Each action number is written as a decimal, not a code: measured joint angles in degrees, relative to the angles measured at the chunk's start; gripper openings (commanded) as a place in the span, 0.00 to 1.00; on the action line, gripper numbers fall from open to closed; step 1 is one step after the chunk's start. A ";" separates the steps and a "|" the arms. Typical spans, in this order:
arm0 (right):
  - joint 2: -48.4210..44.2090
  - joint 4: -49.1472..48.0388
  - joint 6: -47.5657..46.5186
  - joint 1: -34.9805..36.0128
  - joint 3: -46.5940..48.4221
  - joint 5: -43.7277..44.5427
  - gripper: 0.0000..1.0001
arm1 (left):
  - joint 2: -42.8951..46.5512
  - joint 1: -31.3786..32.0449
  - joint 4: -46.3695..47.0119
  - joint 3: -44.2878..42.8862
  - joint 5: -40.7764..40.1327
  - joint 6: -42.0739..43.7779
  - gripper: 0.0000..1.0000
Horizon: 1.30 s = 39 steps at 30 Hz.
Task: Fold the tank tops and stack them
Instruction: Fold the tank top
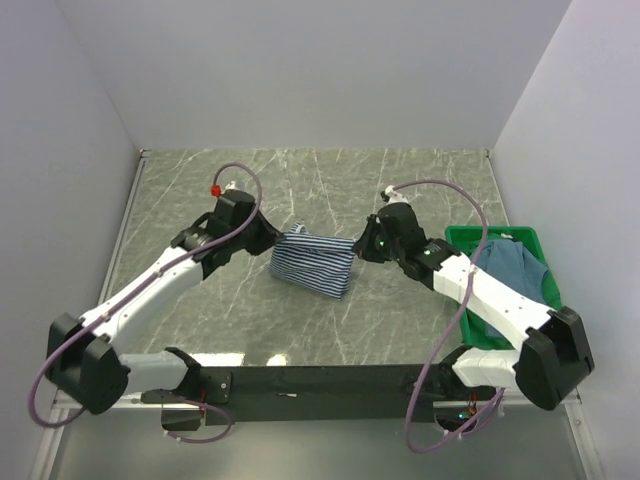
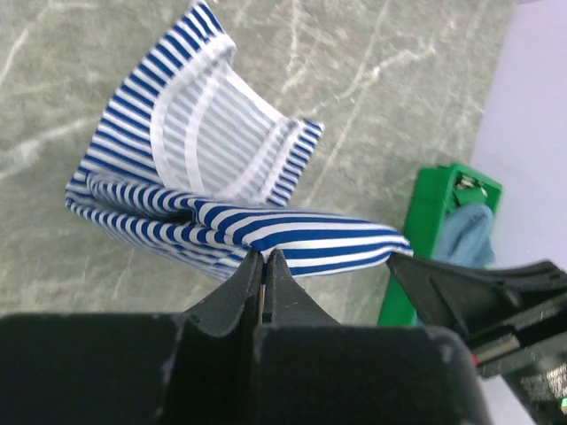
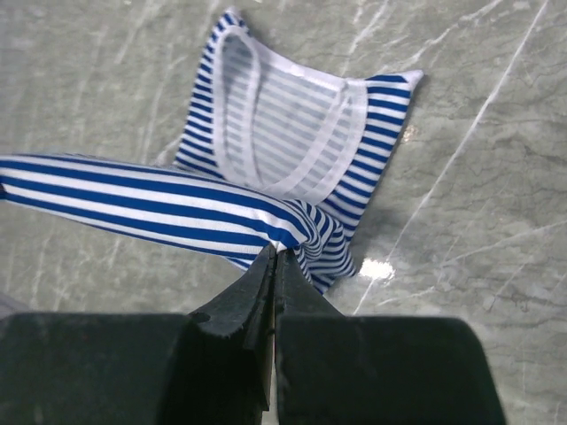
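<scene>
Striped tank top is pinched at two spots. The left gripper has its two fingers pressed together on one end of a folded edge. The right gripper is pinched on the other end. Between them the edge is pulled straight and lifted up. The rest of the top droops down to the middle of the worktop, and the white neck trim rests there.

I think this is a fold. To do it well, both arms should move at the same speed, so the edge does not sag or twist. Then they should lay it down so the sides match, and only then let go.

The blue tank top lies in the green crate at the right edge of the worktop. I see no words or labels anywhere.
</scene>
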State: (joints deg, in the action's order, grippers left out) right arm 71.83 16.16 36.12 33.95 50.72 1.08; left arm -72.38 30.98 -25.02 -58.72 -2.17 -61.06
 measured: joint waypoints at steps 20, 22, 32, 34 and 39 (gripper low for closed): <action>-2.56 0.66 1.36 -0.09 -1.66 0.42 0.00 | -0.76 1.53 -0.85 -1.01 -0.76 -0.74 0.01; -0.66 -0.33 1.36 -1.90 -1.66 -0.52 0.00 | -4.59 0.92 -0.22 -3.52 -0.70 -0.04 0.01; 20.15 -5.84 0.17 -11.28 8.59 -8.26 0.15 | -30.58 -7.19 10.73 -15.47 4.26 3.17 0.12; 25.24 -6.78 -0.07 -12.79 11.98 -9.27 0.34 | -35.78 -8.48 12.63 -18.71 5.53 4.02 0.32; 30.67 -4.83 -1.60 -14.99 16.00 -8.85 0.55 | -42.88 -11.67 16.85 -22.16 8.04 5.07 0.52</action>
State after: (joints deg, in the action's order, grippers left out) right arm 102.50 11.33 34.52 18.96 66.72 -7.77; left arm -115.26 19.31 -8.16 -80.88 5.87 -55.99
